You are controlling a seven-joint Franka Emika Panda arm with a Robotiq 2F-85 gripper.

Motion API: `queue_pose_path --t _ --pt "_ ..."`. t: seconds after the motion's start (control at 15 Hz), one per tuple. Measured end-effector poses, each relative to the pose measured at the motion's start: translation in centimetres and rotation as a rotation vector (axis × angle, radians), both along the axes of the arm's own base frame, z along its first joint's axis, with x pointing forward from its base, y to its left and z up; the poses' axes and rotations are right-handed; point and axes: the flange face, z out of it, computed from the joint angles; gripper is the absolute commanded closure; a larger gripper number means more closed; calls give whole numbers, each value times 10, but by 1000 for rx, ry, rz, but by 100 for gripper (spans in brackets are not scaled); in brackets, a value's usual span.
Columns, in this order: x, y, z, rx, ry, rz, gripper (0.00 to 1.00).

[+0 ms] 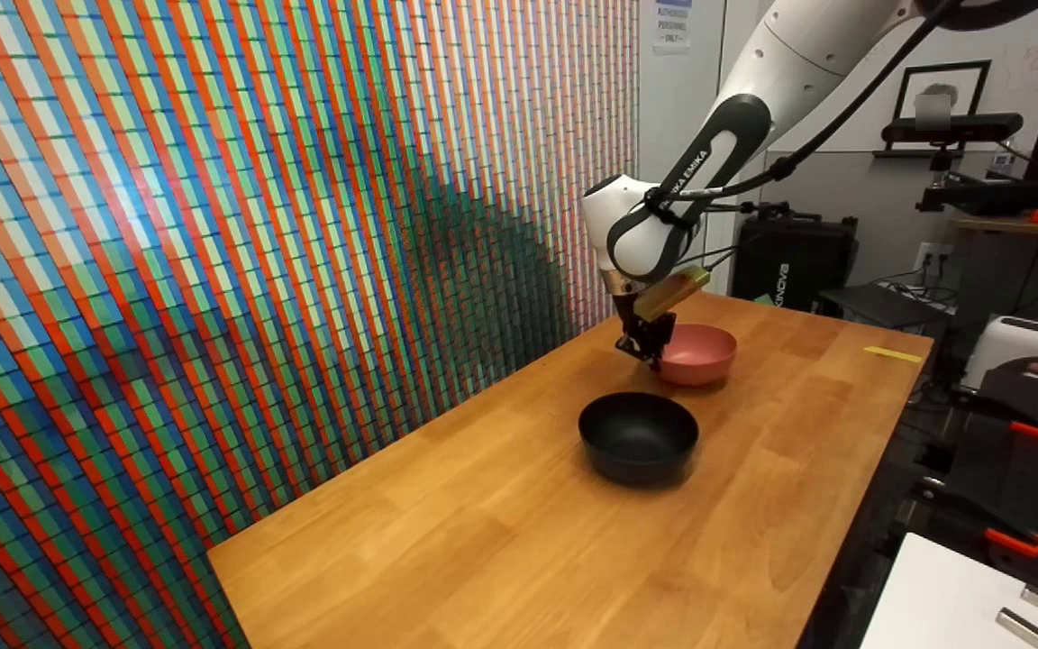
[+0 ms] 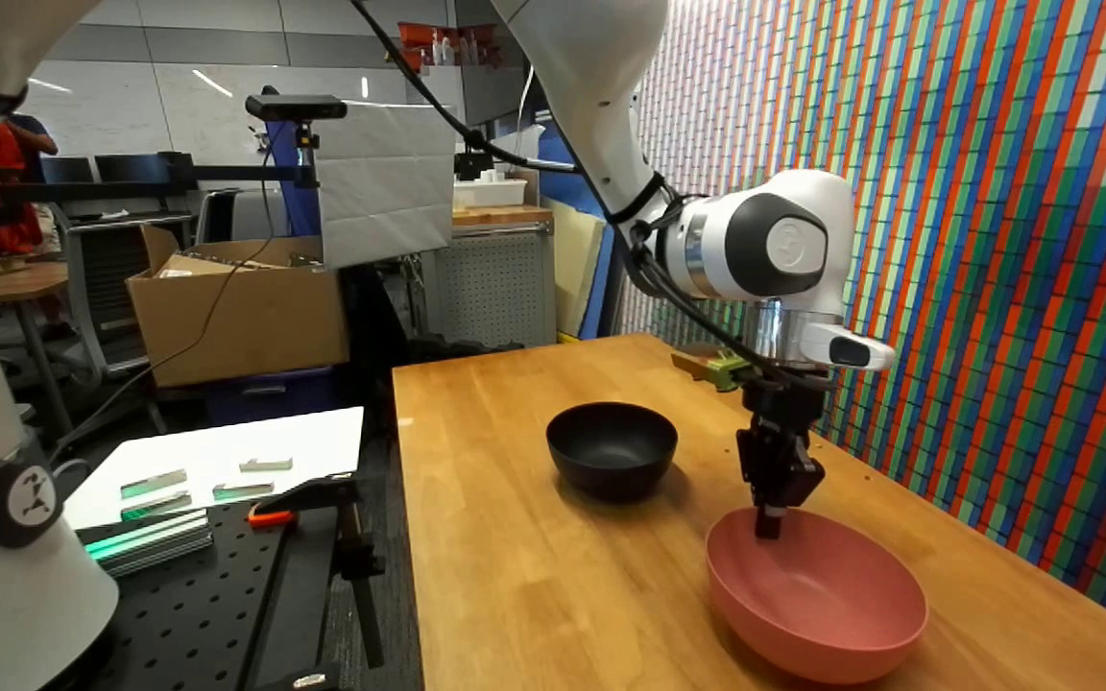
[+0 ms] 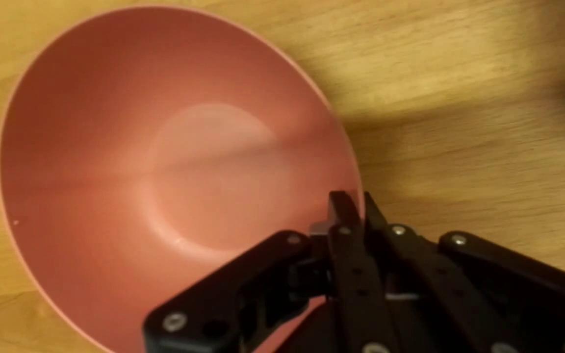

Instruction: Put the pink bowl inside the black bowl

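The fingers (image 3: 344,208) pinch narrowly on the rim of the pink bowl (image 3: 214,176), one against the inner side and one outside it in the wrist view, and I cannot tell whether the bowl's base touches the bench (image 1: 447,514). The black bowl (image 2: 613,451) sits upright on the same bench, near the pink one but apart from it, its hollow facing up in both exterior views. Above the bench the white arm (image 1: 803,54) reaches down beside a wall (image 1: 303,270) patterned in red, green and blue, and a short yellow strip (image 1: 892,353) lies near the bench's edge.
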Motion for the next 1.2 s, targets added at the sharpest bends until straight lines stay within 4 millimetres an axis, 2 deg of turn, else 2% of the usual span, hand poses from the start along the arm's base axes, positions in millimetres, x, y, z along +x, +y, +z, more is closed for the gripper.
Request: queue_pose_path --t 0.27,0.4,0.53,0.73,1.0,1.2 --pt "16 -41 -1 87 58 23 94" --pt "17 -41 12 123 72 43 93" --pt "12 -16 37 157 76 72 93" --pt "-7 35 81 205 73 129 94" --pt "-49 92 137 246 81 224 93" --pt "-93 129 171 279 91 335 94"
